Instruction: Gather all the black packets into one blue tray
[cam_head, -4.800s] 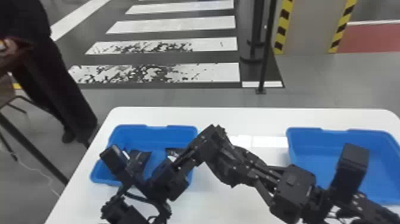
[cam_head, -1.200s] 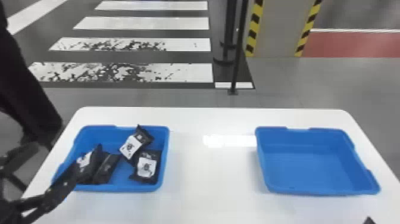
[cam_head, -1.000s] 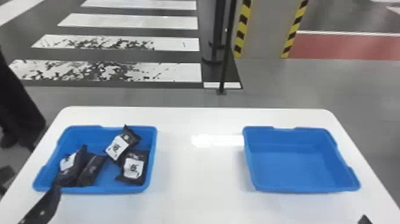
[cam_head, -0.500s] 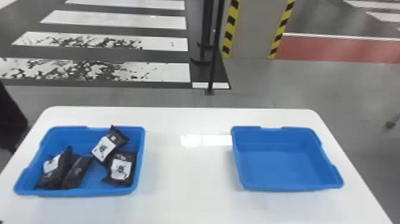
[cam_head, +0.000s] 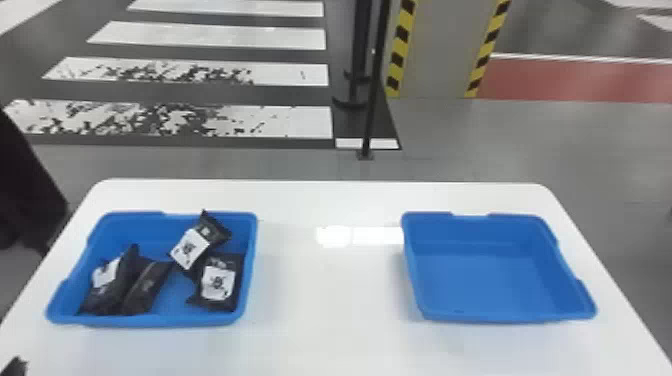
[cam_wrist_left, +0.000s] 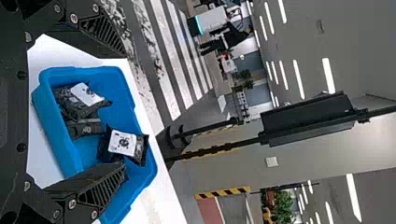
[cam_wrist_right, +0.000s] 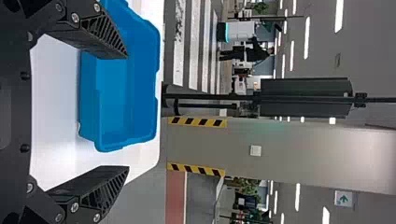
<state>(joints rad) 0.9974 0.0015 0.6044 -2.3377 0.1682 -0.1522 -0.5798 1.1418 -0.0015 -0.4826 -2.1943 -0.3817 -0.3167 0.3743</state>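
Two blue trays are set apart on the white desk (cam_head: 330, 305), and four black packets are gathered in the left tray (cam_head: 170, 320). On that tray's left side, the leftmost packet (cam_head: 111, 287), marked by a white label, is laid against a plainer dark packet (cam_head: 147, 287). On its right side, a third packet (cam_head: 215, 287) is placed near, label up; it is partly overlapped by a far packet (cam_head: 192, 245), by whose dark tip the tray's far rim is reached. Between the two pairs, a strip of blue base is left bare. In the right tray (cam_head: 507, 317), the smooth blue base is exposed. The left gripper (cam_head: 14, 366) is glimpsed at the desk's near left; in its own wrist view its jaws are spread wide, and the left tray is seen beyond them. The jaws of the right gripper (cam_wrist_right: 127, 112) are also held wide, with the right tray seen beyond. Past the desk's far edge, a black post (cam_head: 372, 100) is stood near a pillar (cam_head: 435, 55) edged with yellow-and-black stripes.
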